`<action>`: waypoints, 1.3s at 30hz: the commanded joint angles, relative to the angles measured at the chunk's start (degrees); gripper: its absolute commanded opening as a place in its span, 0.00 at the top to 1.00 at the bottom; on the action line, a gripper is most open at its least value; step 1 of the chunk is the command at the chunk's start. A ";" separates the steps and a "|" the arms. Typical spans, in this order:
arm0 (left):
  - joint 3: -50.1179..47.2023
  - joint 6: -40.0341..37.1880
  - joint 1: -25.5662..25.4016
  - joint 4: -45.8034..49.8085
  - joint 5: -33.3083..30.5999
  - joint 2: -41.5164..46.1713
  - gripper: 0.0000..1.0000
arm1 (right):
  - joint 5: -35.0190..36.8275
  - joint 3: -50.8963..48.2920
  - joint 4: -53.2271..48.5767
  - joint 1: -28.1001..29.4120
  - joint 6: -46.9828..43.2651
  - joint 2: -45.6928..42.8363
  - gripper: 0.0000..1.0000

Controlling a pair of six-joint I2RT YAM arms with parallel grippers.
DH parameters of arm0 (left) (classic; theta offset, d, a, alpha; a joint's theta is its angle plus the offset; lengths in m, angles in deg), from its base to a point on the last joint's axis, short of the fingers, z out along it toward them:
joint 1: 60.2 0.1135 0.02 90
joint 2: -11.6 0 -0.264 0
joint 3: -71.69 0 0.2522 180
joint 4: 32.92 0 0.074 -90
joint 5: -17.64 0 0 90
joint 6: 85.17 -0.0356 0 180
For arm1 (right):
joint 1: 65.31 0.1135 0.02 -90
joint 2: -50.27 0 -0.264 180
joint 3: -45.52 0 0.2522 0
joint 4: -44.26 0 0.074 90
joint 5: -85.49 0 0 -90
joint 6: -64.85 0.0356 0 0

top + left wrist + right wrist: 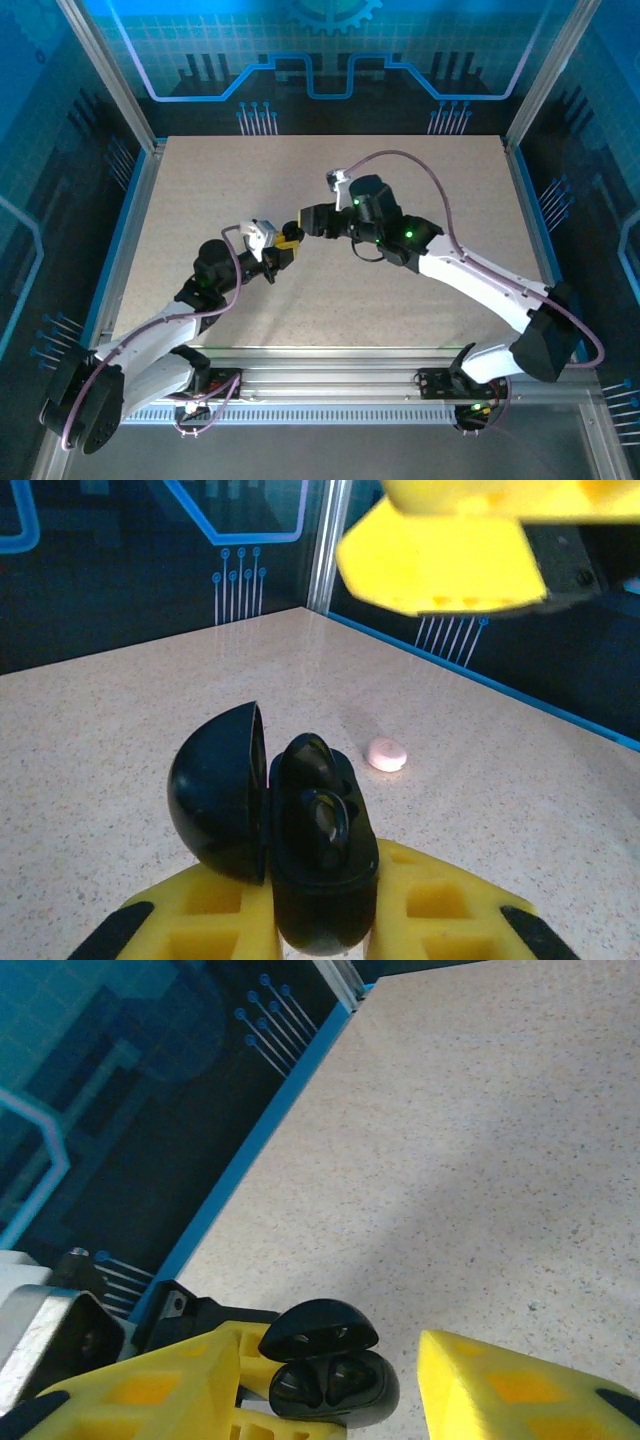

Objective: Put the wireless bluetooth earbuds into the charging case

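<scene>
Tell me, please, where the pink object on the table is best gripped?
Probably from straight above, pinching the pink object across its rounded body. It is a low, rounded lump lying on the table, with bare surface on every side for the fingers.

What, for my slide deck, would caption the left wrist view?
Left gripper grips open black charging case, earbuds inside; pink object lies beyond.

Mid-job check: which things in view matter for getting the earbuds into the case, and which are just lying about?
Part of the job:
- black charging case, lid open, gripped by the left claw
- black earbuds sitting in it
- right claw, open

Not part of it:
- pale pink object, loose on the table
- blue wall panels
</scene>
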 commanded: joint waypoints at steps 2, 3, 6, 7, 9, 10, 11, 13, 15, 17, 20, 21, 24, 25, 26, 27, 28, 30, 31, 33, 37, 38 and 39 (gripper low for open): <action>-0.45 -4.64 0.30 -1.27 4.29 1.27 0.88 | -10.40 2.61 -6.30 -3.30 -1.70 -0.79 0.50; -0.41 -5.21 0.30 -1.27 4.89 1.27 0.88 | -11.41 2.96 -7.90 -3.71 -2.11 -0.94 0.50; -0.19 -6.63 0.30 -1.27 6.65 1.18 0.88 | -13.70 3.20 -11.58 -4.73 -3.34 -1.55 0.51; -0.06 -7.13 0.36 -1.18 7.17 1.16 0.88 | -14.42 3.05 -12.40 -4.91 -3.62 -1.82 0.51; 0.16 -7.80 0.34 -0.80 7.76 1.18 0.88 | -15.58 2.69 -13.71 -5.14 -4.33 -2.39 0.51; 0.30 -8.19 0.35 -0.62 8.05 1.18 0.88 | -16.10 2.45 -14.31 -5.19 -4.60 -2.73 0.51; 0.43 -8.47 0.30 -0.44 8.35 1.25 0.88 | -16.58 2.22 -14.56 -5.23 -4.78 -3.00 0.51; 0.68 -9.03 0.33 -0.09 8.97 1.27 0.88 | -17.06 1.69 -15.35 -5.18 -4.75 -3.47 0.51; 0.76 -9.31 0.32 -0.09 9.43 1.29 0.88 | -17.10 1.37 -16.06 -5.22 -4.90 -3.56 0.51; 0.85 -9.37 0.30 -0.13 9.74 1.35 0.88 | -17.11 1.24 -16.34 -5.18 -4.85 -3.35 0.51; 0.87 -9.06 0.34 -0.13 9.66 1.36 0.88 | -17.42 1.66 -16.61 -5.10 -4.96 -2.37 0.51; 0.86 -9.05 0.30 -0.09 9.74 1.36 0.88 | -17.33 1.89 -16.73 -5.03 -5.00 -1.93 0.51; 0.93 -8.93 0.30 -0.13 9.66 1.36 0.88 | -17.42 2.01 -16.21 -4.73 -5.00 -0.89 0.51; 0.95 -8.88 0.30 -0.11 9.70 1.36 0.88 | -17.46 2.03 -16.13 -4.71 -4.99 -0.60 0.51; 0.95 -8.90 0.30 -0.08 9.76 1.33 0.87 | -17.59 2.11 -16.12 -4.66 -5.09 -0.31 0.51; 0.95 -8.92 0.30 -0.10 9.66 1.30 0.87 | -17.64 2.25 -16.08 -4.62 -5.17 0.06 0.51; 1.04 -8.92 0.30 -0.12 9.69 1.27 0.87 | -17.75 2.29 -15.96 -4.59 -5.17 0.42 0.51; 1.13 -8.97 0.29 0.03 9.65 1.27 0.87 | -18.16 2.38 -15.36 -4.58 -5.09 1.07 0.51; 1.22 -8.98 0.31 0.13 9.71 1.27 0.87 | -18.34 2.39 -15.02 -4.45 -5.00 1.41 0.51; 1.39 -9.14 0.29 0.48 9.64 1.27 0.87 | -18.56 2.70 -14.74 -4.31 -4.91 2.16 0.51; 1.75 -9.40 0.30 1.13 8.91 1.25 0.87 | -18.48 3.21 -14.04 -3.81 -4.57 3.69 0.51; 1.76 -9.30 0.28 0.97 8.93 1.25 0.87 | -18.39 3.20 -13.86 -3.70 -4.40 4.11 0.51; 1.87 -9.28 0.30 0.96 8.97 1.24 0.87 | -18.18 3.17 -13.81 -3.62 -4.30 4.46 0.52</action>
